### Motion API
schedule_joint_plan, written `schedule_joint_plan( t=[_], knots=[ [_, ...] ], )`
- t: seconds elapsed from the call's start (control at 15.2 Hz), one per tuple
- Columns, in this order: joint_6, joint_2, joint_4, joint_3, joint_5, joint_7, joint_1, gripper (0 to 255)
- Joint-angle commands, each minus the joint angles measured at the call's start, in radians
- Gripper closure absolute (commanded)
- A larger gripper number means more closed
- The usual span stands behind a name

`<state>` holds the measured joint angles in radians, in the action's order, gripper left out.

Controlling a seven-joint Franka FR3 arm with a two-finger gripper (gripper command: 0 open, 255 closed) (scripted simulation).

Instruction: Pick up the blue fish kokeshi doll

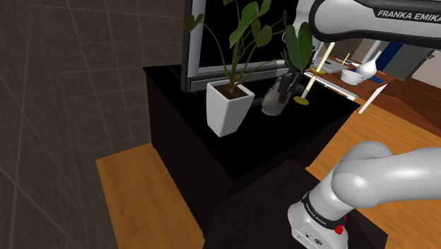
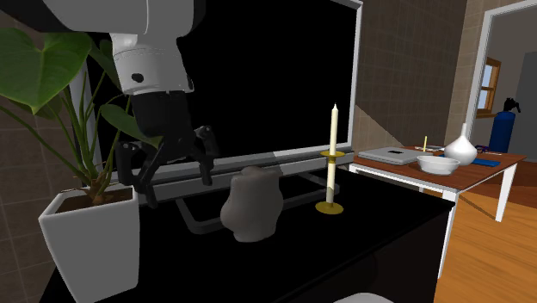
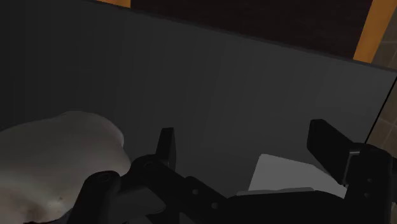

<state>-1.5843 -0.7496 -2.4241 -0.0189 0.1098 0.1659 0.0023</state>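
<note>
The gripper [image 2: 176, 182] is hanging with its two black fingers [image 3: 167, 147] spread apart and clasping nothing, tilted over the dark cabinet top [image 2: 379, 232]. In the wrist view the bare dark surface and a pale object are showing in the gap between them. The kokeshi doll [image 2: 252, 205], drawn here as a plain grey rounded lump, is standing on the cabinet just beside the gripper, outside the fingers and next to one of them. In the second exterior view it is sitting to the right of the gripper and nearer the camera.

On the gripper's other side, a leafy plant in a white pot [image 2: 90, 245] is crowding in close, with its leaves reaching up around the arm. A large black screen [image 2: 275, 77] is standing right behind, its stand running along the cabinet behind the doll. A pale candle in a gold holder [image 2: 330, 163] is standing near the doll on its far side. Well apart, a table [image 2: 495, 168] is carrying a white bowl [image 2: 439, 164], a white vase [image 2: 460, 146] and a laptop [image 2: 387, 155].
</note>
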Motion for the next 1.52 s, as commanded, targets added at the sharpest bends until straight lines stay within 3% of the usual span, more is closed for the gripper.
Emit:
schedule_joint_plan(
  t=[0.0, 0.4, 0.86, 1.19, 1.45],
  knots=[
    [0.0, 0.0, 0.0, 0.0, 0.0, 0.0, 0.0, 0],
    [-0.094, -0.066, -0.057, 0.199, 0.135, 0.369, 0.015, 0],
    [-0.232, -0.006, -0.006, 0.46, 0.245, 0.799, 0.071, 0],
    [-0.325, 0.109, 0.104, 0.659, 0.248, 1.112, 0.17, 0],
    [-0.381, 0.233, 0.23, 0.839, 0.188, 1.377, 0.299, 0]
  ],
)
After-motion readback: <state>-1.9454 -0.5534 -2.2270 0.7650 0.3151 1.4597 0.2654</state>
